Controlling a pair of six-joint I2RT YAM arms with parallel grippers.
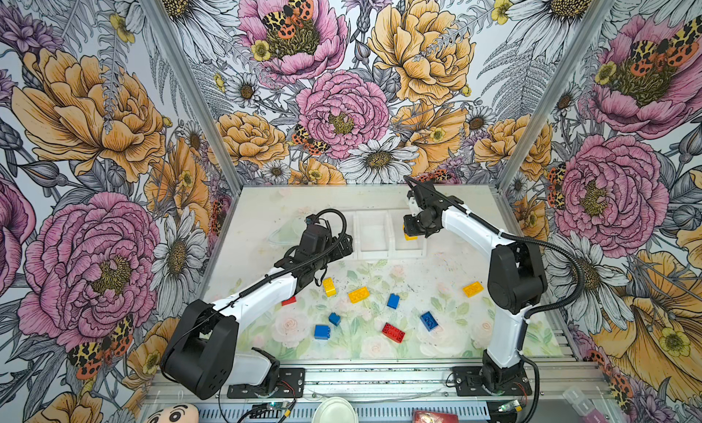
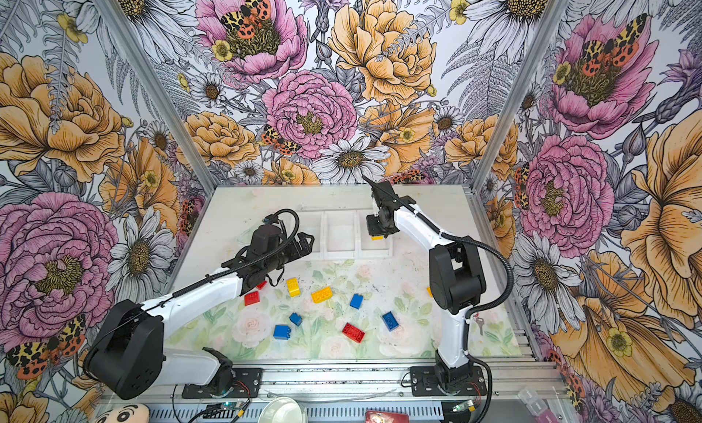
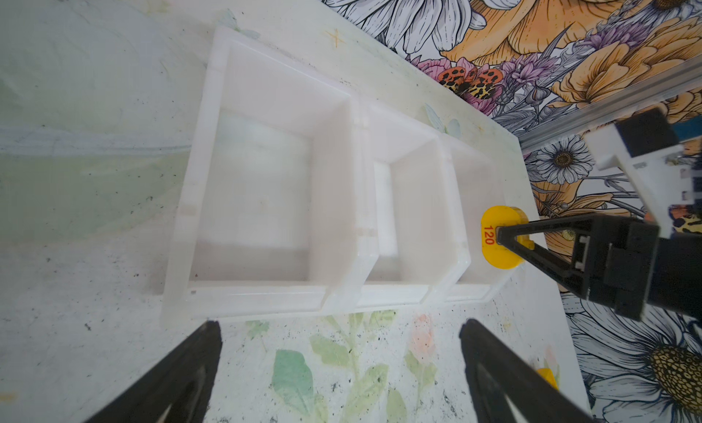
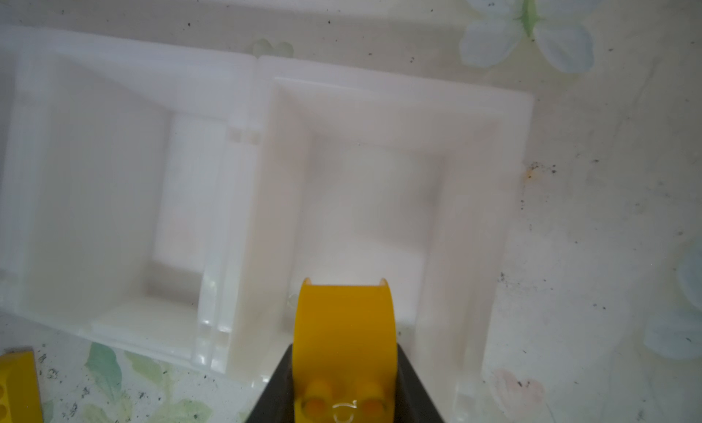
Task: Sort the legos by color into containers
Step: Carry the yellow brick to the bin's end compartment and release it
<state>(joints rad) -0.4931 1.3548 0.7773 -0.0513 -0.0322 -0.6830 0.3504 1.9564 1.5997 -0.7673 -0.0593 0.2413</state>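
Note:
The white containers (image 1: pixel 391 254) stand in a row of three bins at the back of the table, and all three look bare inside in the left wrist view (image 3: pixel 258 299). My right gripper (image 1: pixel 411 231) hangs over the right-hand bin (image 4: pixel 399 87), shut on a yellow lego (image 4: pixel 343 318) that also shows in the left wrist view (image 3: pixel 497 219). My left gripper (image 3: pixel 338 349) is open with nothing between its fingers, just in front of the left-hand bin (image 1: pixel 343 246). Loose legos lie on the mat: yellow (image 1: pixel 358 294), blue (image 1: pixel 393 301) and red (image 1: pixel 393 332), several in all.
A red lego (image 2: pixel 252 298) lies close under the left forearm. A key (image 2: pixel 479 324) sits on the mat behind the right arm's base. Beyond the front rail are a round white dish (image 1: pixel 334 409), a plush face (image 1: pixel 174 413) and a red packet (image 1: pixel 431 417).

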